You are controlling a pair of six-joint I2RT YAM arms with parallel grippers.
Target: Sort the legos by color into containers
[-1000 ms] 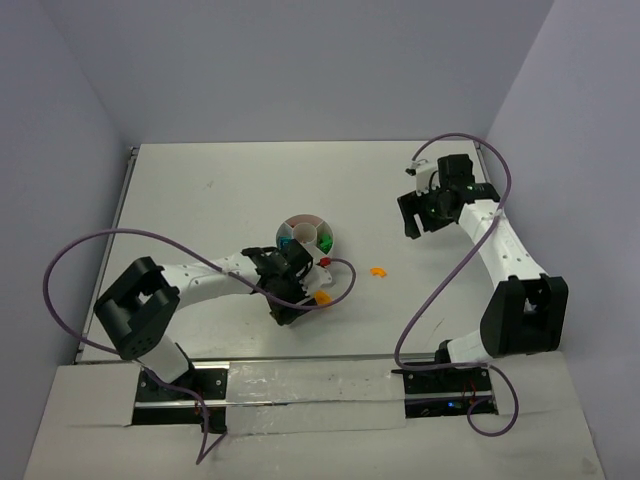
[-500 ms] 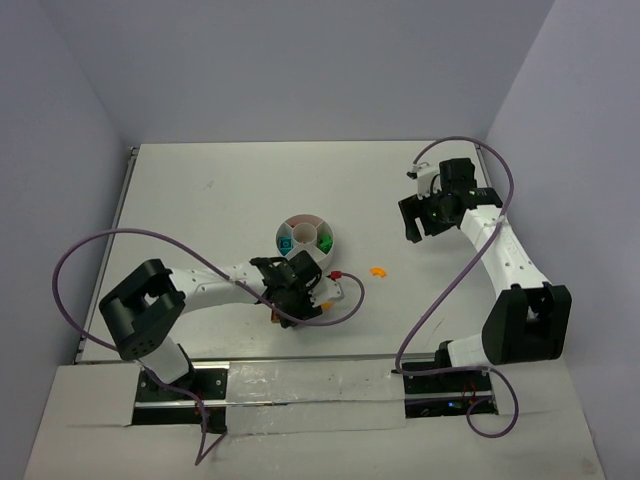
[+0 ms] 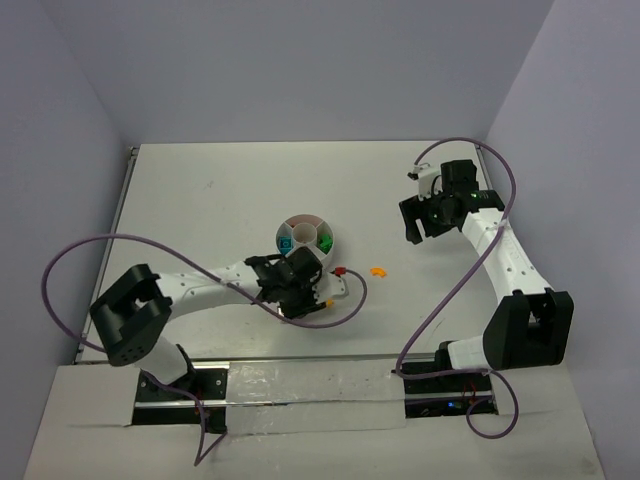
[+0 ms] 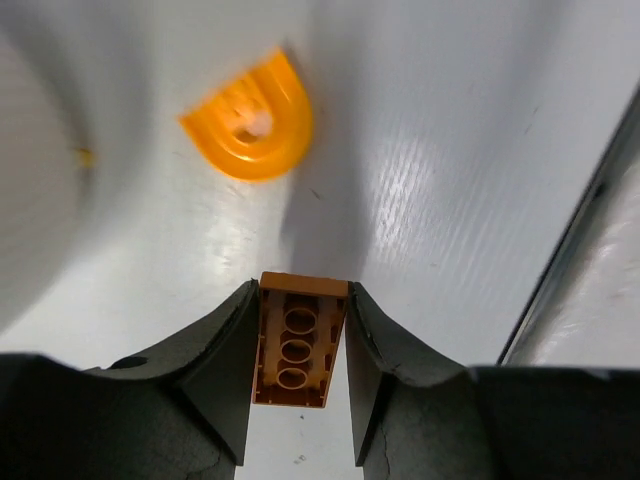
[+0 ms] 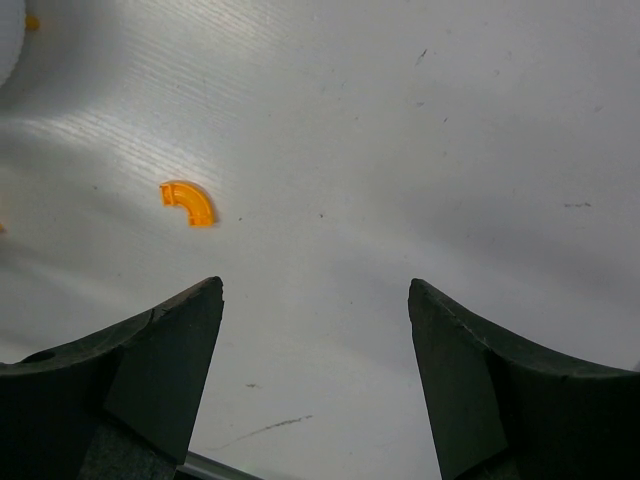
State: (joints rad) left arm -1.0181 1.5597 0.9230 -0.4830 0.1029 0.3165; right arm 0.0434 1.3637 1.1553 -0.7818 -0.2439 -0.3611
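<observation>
The left gripper (image 4: 300, 300) is hanging just on the near side of the small round white plastic dish (image 3: 303, 221) and is clenching a brown-orange rectangular plastic brick (image 4: 296, 345) lengthwise between its dark fingers. A yellow-orange arch-shaped piece (image 4: 250, 120) is lying on the table just ahead of it. To my eye the step in hand is carrying this brick to its own wedge. That is best done by lifting it clear of the rim, centring over a section away from the green (image 3: 325, 240) and teal (image 3: 287, 242) bits, and lowering well inside before letting go, since so small a brick is likely to bounce out. The right gripper (image 5: 315, 290) is hovering well to the right of the dish with its jaws spread and empty, and a curved yellow-orange piece (image 5: 188, 203) is lying between it and the dish.
</observation>
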